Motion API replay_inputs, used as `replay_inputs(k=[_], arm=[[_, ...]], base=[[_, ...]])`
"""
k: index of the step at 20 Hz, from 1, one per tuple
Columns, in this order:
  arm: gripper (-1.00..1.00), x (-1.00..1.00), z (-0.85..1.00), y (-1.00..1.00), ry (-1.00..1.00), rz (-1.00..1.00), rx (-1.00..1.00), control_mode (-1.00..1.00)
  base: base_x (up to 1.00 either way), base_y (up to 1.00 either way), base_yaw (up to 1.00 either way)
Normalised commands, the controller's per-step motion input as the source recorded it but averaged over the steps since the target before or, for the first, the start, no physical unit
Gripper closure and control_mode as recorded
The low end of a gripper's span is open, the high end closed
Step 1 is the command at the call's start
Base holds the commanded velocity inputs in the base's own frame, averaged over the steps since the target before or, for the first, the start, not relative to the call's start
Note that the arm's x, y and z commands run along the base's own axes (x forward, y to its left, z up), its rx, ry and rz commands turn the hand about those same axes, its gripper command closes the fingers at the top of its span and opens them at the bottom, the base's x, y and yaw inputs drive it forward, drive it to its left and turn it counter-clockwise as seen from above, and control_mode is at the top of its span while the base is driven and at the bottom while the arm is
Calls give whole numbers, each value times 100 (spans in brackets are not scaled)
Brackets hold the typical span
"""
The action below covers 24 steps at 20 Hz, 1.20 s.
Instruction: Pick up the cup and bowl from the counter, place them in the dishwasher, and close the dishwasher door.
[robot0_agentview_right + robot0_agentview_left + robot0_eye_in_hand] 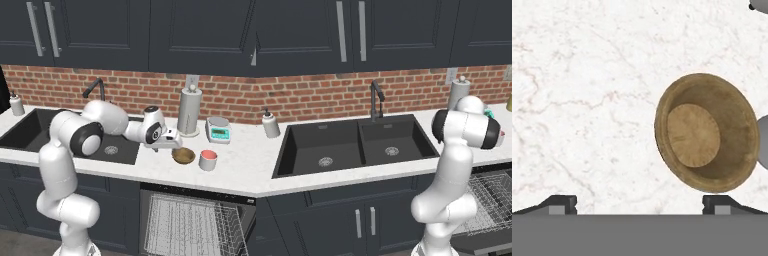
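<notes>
Brick backsplash runs behind the white desk (pixel 346 175) in the left base view, under dark upper cabinets (pixel 351 30) with long silver handles. A black double sink (pixel 356 145) is set into the desk, with a dark faucet (pixel 376 100) behind its divider and a white soap bottle (pixel 270 124) at the far left. A paper-towel roll (pixel 458 92) stands near the wall on the right. The white arm rises at the lower right and covers much of that side; beside it the silver wire rack of the open dishwasher (pixel 491 200) shows below the desk edge.

From the right base view, the arm reaches across the sink's right end, and the gripper (pixel 172 147) hangs low over the desk just left of the bowl (pixel 183 155). The cup (pixel 208 160) stands on the desk just right of the bowl, apart from it. Behind them are the paper-towel roll and a small kitchen scale (pixel 218 129) by the wall. The dishwasher rack sits pulled out beneath this stretch of desk.

Looking down along the gripper in the hand view, the speckled white stone spreads out with the bowl lying right of centre, its flat pale bottom visible inside. Two dark fingertips (pixel 559 204) stand wide apart with nothing between them; the right one is just below the bowl's rim.
</notes>
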Motion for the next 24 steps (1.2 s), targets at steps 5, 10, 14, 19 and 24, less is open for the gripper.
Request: replay_inputs(k=[5, 10, 14, 19, 24], arm=[[-100, 10, -9, -22, 0, 2, 0, -100], [-100, 3, -13, -7, 0, 3, 0, -100], [-100, 0, -28, 0, 2, 4, 0, -100], [-100, 6, -21, -1, 0, 3, 0, -100], [-100, 17, -2, -8, 0, 5, 0, -100]], base=[[0, 0, 0], [0, 0, 0], [0, 0, 0], [0, 0, 0], [0, 0, 0]])
